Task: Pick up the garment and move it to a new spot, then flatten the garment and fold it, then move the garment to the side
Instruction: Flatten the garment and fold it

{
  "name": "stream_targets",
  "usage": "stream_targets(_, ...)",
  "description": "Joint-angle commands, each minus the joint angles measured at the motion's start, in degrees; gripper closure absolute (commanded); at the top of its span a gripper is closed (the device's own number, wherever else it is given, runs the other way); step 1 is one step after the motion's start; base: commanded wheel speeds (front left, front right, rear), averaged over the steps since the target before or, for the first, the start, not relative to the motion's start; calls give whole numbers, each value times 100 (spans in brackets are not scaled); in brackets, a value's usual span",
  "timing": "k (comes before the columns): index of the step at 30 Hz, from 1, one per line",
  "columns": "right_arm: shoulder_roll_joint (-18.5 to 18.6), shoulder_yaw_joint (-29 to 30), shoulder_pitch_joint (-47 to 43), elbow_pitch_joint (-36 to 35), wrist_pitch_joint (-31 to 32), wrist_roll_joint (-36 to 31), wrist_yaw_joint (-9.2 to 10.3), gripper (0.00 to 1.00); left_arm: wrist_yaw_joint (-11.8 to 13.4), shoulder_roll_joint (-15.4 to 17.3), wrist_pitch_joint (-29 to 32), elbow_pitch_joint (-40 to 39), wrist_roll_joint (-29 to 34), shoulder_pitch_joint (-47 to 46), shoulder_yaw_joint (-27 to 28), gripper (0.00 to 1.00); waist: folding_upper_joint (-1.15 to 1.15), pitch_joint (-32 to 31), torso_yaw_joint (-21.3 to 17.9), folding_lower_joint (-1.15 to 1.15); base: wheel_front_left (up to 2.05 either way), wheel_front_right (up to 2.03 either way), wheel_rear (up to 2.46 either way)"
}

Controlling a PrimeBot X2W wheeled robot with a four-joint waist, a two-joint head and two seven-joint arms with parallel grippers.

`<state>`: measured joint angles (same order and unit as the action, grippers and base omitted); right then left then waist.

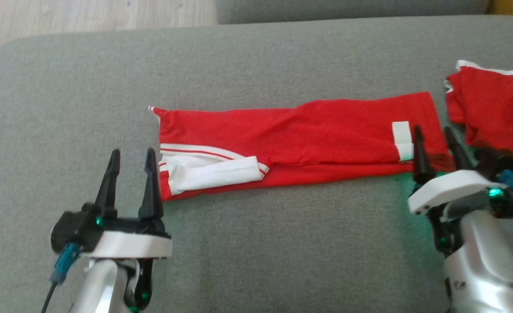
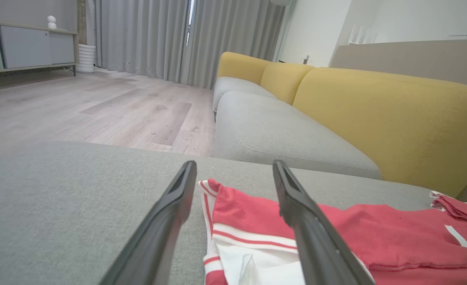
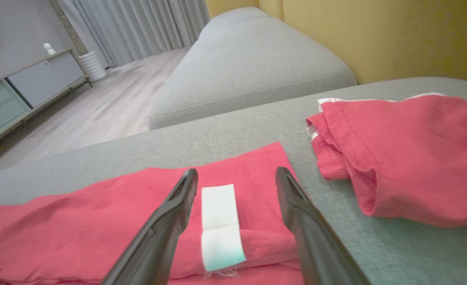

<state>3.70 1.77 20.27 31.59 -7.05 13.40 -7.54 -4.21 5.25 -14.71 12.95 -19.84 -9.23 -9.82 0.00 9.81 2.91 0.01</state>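
Garment (image 1: 299, 134) lies as a long flat red band on the grey cushion (image 1: 256, 65), one end just ahead of my left gripper (image 1: 133, 152), the other under the tips of my right gripper (image 1: 432, 129). Both sets of fingers are spread wide, holding nothing. I judge relocation, flattening and a lengthwise fold done; crosswise fold and move aside remain. Cloth soft, thin, faintly rippled; white striped trim (image 1: 213, 169) by the left tips, white tag (image 1: 402, 139) between the right ones. Second red bundle (image 1: 495, 108) lies crumpled beyond the right gripper

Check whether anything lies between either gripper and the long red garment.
Nothing visible does. The garment has the open left gripper at its striped end, the open right gripper at its labelled end; another red garment lies apart.
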Motion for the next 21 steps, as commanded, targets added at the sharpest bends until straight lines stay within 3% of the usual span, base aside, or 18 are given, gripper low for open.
stream_targets(1, -64, 127, 339, 22, 62, -126, 5, 0, -72, 8, -29, -138, 107, -351, 205, 0, 0, 111, 84, -1, 0, 0, 0)
stream_targets(6, -77, 859, 598, 625, 156, -477, 5, 0, -172, -77, -29, -85, 215, -447, 252, 0, 0, 223, 183, -1, 0, 0, 0)
stream_targets(11, -80, 1171, 773, 1216, 240, -574, 5, 0, -227, -118, -29, -59, 276, -476, 282, 0, 0, 270, 226, -1, 0, 0, 0)
stream_targets(19, -81, 961, 1047, 2360, 500, -534, 5, 0, -282, -171, -29, -40, 365, -502, 332, 0, 0, 292, 189, -1, 0, 0, 0)
stream_targets(20, -81, 893, 1093, 2444, 466, -467, 5, 41, -286, -176, -29, -37, 373, -503, 335, 0, 0, 289, 175, -1, 0, 0, 0)
stream_targets(21, -81, 815, 1138, 2508, 415, -410, 5, 100, -290, -179, -29, -32, 383, -503, 335, 0, 0, 281, 158, -1, 0, 0, 0)
